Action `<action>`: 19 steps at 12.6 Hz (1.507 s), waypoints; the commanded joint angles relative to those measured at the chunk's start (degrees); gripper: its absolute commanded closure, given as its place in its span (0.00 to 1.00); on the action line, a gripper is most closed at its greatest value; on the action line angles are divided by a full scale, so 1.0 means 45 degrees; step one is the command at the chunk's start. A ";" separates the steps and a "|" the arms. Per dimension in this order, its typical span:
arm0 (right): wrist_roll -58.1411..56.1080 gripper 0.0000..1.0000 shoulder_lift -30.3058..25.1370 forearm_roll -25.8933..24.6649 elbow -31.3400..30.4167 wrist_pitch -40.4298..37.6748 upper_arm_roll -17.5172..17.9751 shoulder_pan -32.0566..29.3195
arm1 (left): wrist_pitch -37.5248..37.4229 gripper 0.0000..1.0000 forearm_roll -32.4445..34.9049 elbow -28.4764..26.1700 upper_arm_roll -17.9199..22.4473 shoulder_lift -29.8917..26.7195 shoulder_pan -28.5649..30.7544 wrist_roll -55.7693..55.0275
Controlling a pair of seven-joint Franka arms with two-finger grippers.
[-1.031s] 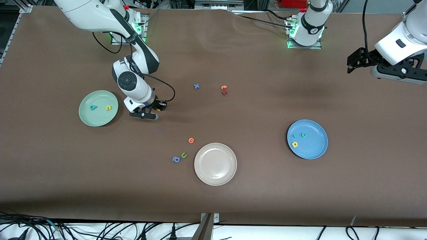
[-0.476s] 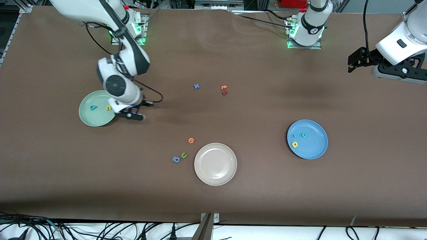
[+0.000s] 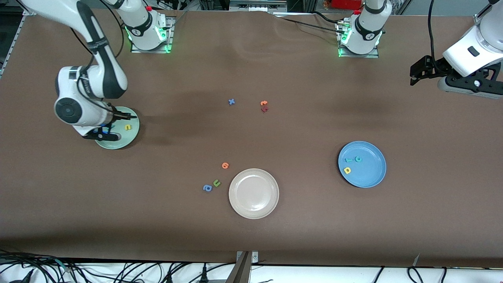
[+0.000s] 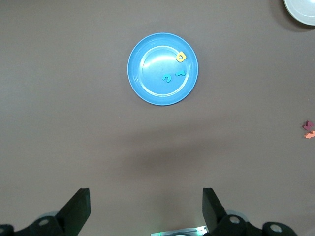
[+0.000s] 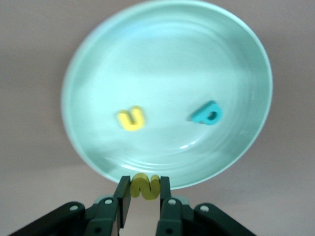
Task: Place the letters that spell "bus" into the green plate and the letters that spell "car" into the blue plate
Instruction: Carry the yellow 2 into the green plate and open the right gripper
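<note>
The small yellow foam "s" (image 5: 144, 186) is pinched by the right gripper (image 5: 143, 202) over the round mint-green plate (image 5: 236, 59); released early, it could land on its rim. The left gripper (image 4: 145, 209) waits, fingers wide and empty.

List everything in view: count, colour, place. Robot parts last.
green plate: one, pale mint, toward the right arm's end of the table.
yellow u, teal b: one each, lying in the green plate.
yellow s: one, pinched in the right gripper over the green plate.
blue plate: one, bright blue, toward the left arm's end.
teal c, teal r, yellow a: one each, in the blue plate.
beige plate: one, mid-table, nearest the front camera.
orange letter, green u, blue a: one each, beside the beige plate.
blue x: one, mid-table.
orange and dark red letters: two, touching, beside the x.
right gripper: shut on the s.
left gripper: fingers open, waiting high over bare table.
</note>
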 commanded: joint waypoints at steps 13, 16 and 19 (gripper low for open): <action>-0.0233 0.01 -0.0739 0.0133 0.1423 0.0166 -0.0003 0.0165 | -0.0049 0.00 -0.0212 -0.0216 -0.0023 -0.0277 0.0076 -0.0002; -0.0252 0.01 -0.0838 0.0153 0.3313 -0.1138 0.0172 0.0223 | -0.0049 0.00 -0.0212 -0.0216 -0.0023 -0.0258 0.0076 -0.0002; -0.0116 0.01 -0.0741 0.0191 0.5153 -0.2743 0.0192 0.0321 | -0.0010 0.00 -0.0212 -0.0216 -0.0023 -0.0258 0.0076 -0.0002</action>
